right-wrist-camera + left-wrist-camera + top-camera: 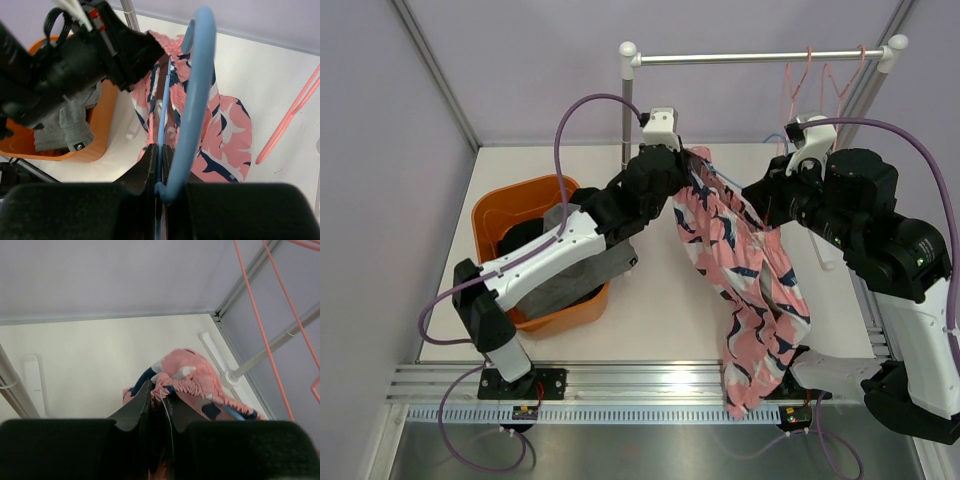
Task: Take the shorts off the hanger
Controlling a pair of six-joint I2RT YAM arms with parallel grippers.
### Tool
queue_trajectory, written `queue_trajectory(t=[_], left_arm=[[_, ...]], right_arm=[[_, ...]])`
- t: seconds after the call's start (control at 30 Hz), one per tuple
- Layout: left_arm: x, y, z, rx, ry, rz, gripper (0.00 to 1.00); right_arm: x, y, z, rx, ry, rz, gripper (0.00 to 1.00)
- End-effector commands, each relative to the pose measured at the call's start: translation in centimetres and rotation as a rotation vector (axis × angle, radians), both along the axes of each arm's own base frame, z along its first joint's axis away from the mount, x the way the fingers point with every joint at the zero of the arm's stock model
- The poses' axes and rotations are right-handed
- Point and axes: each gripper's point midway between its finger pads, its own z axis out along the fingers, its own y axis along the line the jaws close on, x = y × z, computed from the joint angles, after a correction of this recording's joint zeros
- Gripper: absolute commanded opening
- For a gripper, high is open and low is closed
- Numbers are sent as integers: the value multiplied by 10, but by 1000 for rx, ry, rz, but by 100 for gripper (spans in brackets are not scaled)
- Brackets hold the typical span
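Pink shorts (745,290) with a navy and white bird print hang in mid-air between my two arms, their lower end reaching the front rail. They hang on a light blue hanger (192,95), whose arm shows at their top (725,183). My left gripper (682,165) is shut on the gathered waistband (192,381) at the upper left end. My right gripper (765,205) is shut on the thin blue wire of the hanger (161,122), beside its thick hook.
An orange bin (500,215) with grey clothes (70,125) stands at the left. A metal rack (760,57) at the back carries pink hangers (825,85). An aluminium rail (620,385) runs along the front edge.
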Motion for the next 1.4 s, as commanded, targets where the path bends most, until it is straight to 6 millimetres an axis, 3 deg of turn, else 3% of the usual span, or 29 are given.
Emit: queue_trajectory(t=[0.0, 0.1, 0.27, 0.63, 0.8, 0.83, 0.9, 0.93, 1.0, 1.07, 1.1, 1.13, 1.17, 1.2, 1.23, 1.27, 1.37], left_arm=[[26, 14, 11, 11, -28, 74, 11], [35, 14, 13, 27, -44, 82, 12], [47, 10, 0, 47, -19, 76, 13], [29, 3, -67, 74, 84, -45, 10], [9, 0, -65, 32, 72, -143, 7], [1, 2, -53, 10, 54, -170, 6], [-17, -6, -46, -10, 24, -265, 5], [-34, -10, -30, -8, -25, -320, 5], [-63, -25, -15, -3, -79, -456, 6], [-109, -45, -1, 47, -135, -652, 8], [-126, -52, 18, 49, -180, -716, 8], [-157, -64, 19, 101, -216, -822, 10], [-187, -70, 9, 153, -188, -958, 14], [-207, -74, 28, 161, -225, -1027, 15], [-239, -82, 28, 216, -269, -1128, 15], [-259, -81, 12, 279, -224, -1196, 14], [-309, -77, 17, 320, -250, -1341, 12]], right_arm=[[-16, 6, 8, 44, -11, 76, 0], [-17, 5, 3, 38, -8, 76, 0], [-22, 5, 1, 39, -5, 92, 0], [-17, -13, 15, 23, -66, 8, 0], [-12, -22, 20, 23, -92, -50, 0], [-10, -22, 19, 21, -93, -59, 0], [-7, -23, 20, 27, -104, -73, 0], [-4, -22, 17, 26, -100, -78, 0], [2, -18, 15, 33, -108, -85, 0], [8, -14, 17, 49, -124, -86, 0], [11, -13, 15, 48, -123, -91, 0], [14, -12, 16, 52, -127, -96, 0], [19, -10, 17, 58, -135, -102, 0], [21, -9, 18, 58, -138, -103, 0], [24, -7, 19, 62, -143, -105, 0], [29, -4, 21, 67, -151, -108, 0], [40, -1, 24, 61, -159, -123, 0]])
